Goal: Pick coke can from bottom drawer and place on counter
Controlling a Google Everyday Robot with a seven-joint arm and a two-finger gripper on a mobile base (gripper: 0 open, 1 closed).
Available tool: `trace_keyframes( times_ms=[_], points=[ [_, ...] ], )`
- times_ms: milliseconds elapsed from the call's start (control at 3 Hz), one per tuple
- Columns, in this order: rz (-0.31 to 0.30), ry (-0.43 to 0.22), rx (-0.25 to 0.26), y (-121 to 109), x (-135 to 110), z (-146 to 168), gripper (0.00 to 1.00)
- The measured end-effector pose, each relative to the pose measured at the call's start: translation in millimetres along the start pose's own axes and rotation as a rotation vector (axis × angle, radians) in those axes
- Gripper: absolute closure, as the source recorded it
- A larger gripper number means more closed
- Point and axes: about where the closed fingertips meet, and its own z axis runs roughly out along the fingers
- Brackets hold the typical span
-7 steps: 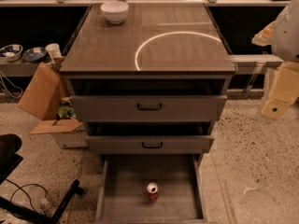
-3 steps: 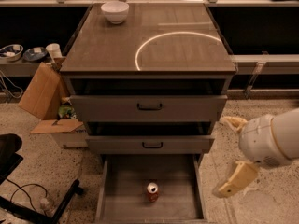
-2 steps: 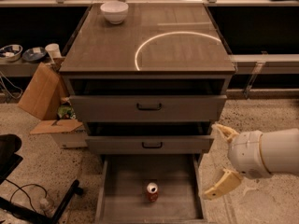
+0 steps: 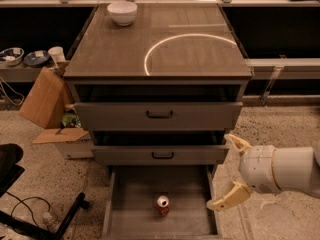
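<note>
A small red coke can (image 4: 163, 205) with a silver top stands upright on the floor of the open bottom drawer (image 4: 135, 204), near its middle front. My gripper (image 4: 229, 171) comes in from the right on a white arm, just right of the drawer's right wall and above it. Its two pale fingers are spread wide apart and hold nothing. One fingertip (image 4: 235, 140) is up by the middle drawer front, the other (image 4: 220, 204) is low by the drawer wall. The counter (image 4: 200, 59) is the grey-brown cabinet top with a white arc.
A white bowl (image 4: 122, 12) sits at the counter's back left. Two drawer fronts with black handles (image 4: 160, 115) stand above the open drawer. A cardboard box (image 4: 47, 101) leans left of the cabinet. A black chair base (image 4: 30, 219) is at lower left.
My arm has come down from the upper right to beside the bottom drawer and moved left toward the can. The fingers stay spread open. The can has not moved.
</note>
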Motion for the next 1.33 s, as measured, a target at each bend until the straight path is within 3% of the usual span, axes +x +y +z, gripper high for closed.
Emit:
trace_keyframes(
  times_ms=[333,667,1000,1333],
  points=[
    [0.005,-0.018,-0.004,5,1,5,0.0],
    [0.043,-0.1,-0.051,33,15,58,0.0],
    [0.03,-0.216,-0.049,46,31,141,0.0],
    [-0.014,-0.282,-0.027,37,43,195,0.0]
  ],
)
